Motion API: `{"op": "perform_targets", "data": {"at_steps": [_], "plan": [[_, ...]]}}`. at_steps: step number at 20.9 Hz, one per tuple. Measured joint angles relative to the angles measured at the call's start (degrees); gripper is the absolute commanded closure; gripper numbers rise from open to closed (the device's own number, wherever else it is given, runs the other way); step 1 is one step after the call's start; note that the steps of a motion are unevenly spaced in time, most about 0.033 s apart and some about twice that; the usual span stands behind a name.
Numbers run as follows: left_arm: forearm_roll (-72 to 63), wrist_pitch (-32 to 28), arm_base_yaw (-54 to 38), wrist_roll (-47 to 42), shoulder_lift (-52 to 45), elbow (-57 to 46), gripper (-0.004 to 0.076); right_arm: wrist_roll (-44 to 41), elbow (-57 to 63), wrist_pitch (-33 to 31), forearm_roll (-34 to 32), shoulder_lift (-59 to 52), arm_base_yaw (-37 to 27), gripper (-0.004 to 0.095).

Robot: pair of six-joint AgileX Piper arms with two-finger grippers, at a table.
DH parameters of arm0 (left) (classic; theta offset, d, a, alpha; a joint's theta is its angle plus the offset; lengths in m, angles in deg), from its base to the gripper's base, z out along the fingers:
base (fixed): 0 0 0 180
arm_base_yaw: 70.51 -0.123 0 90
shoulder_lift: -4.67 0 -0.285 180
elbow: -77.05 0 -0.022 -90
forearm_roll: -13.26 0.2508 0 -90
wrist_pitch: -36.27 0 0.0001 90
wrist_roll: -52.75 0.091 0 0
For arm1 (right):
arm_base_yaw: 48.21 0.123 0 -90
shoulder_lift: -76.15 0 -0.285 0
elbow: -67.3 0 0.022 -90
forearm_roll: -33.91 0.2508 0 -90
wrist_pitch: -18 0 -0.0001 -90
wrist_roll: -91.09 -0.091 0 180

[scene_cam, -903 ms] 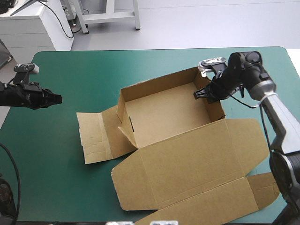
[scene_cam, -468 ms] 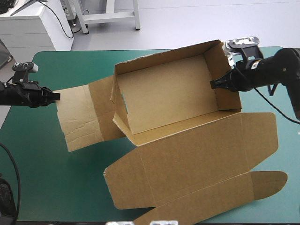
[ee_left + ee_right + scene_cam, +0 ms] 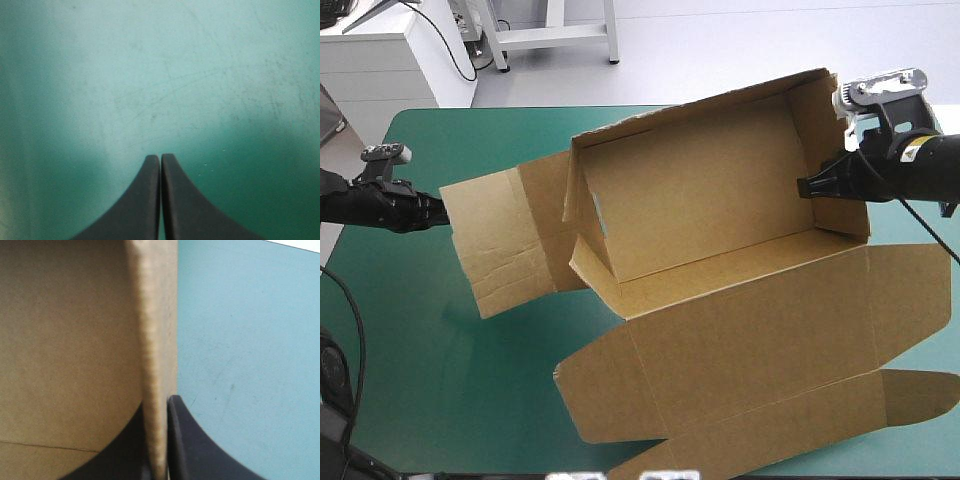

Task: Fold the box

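Observation:
The brown box [image 3: 710, 220] hangs lifted off the teal-green table, its tray part tilted up with walls raised and its big lid panel [image 3: 750, 350] spread toward the near edge. My right gripper [image 3: 820, 187] is shut on the box's right end wall; in the right wrist view the board's edge [image 3: 155, 365] runs up between the black fingers [image 3: 182, 440]. My left gripper [image 3: 438, 208] is shut with nothing in it, low over the table at its left side, right at the edge of the box's loose left flap [image 3: 500, 240]. The left wrist view shows only its joined fingertips [image 3: 160, 159] over bare cover.
The teal-green table [image 3: 450, 350] shows bare cover at the near left and along the far edge. The lid's tuck flap [image 3: 880, 400] reaches toward the table's near right corner.
The right gripper has carried the box's right wall higher and farther right; the tray tilts up more. The left flap has swung up. The left gripper has barely moved.

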Motion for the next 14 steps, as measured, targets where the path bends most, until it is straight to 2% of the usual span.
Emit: {"op": "perform_targets", "data": {"at_steps": [6,11,14], "plan": [[-0.8,-0.9,0.0,-0.3,3.1,-0.2,0.0731,-0.8,0.0,-0.1,0.3,-0.8,0.0,0.0910],[-13.9,-0.1,0.8,-0.3,3.7,-1.9,0.0731,-0.8,-0.2,0.5,3.5,1.2,0.0,0.0910],[-20.3,-0.1,5.2,-0.3,3.6,-3.1,0.0731,-1.1,-0.2,2.9,3.5,5.0,0.0,0.0909]]}}
